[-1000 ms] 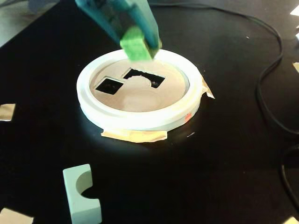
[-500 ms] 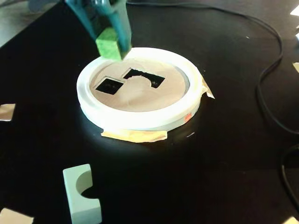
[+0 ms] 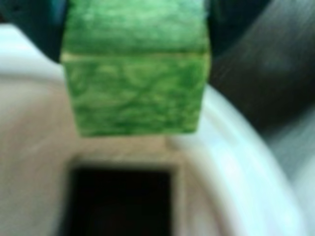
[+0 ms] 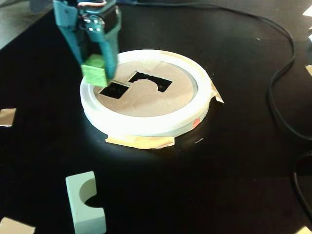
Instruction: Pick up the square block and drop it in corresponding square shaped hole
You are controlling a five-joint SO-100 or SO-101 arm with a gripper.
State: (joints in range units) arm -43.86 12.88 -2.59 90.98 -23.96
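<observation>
My gripper is shut on a green square block, with a dark teal finger on each side of it. The block hangs just above the square hole in the brown cardboard lid. In the fixed view the gripper holds the block over the left side of the white round container, a little above and left of the square hole. A second hole, with a curved notch, lies to the right of it.
A pale green block with a round notch stands on the black table near the front left. Black cables run along the right side. Tape pieces stick out under the container. A paper scrap lies at the left edge.
</observation>
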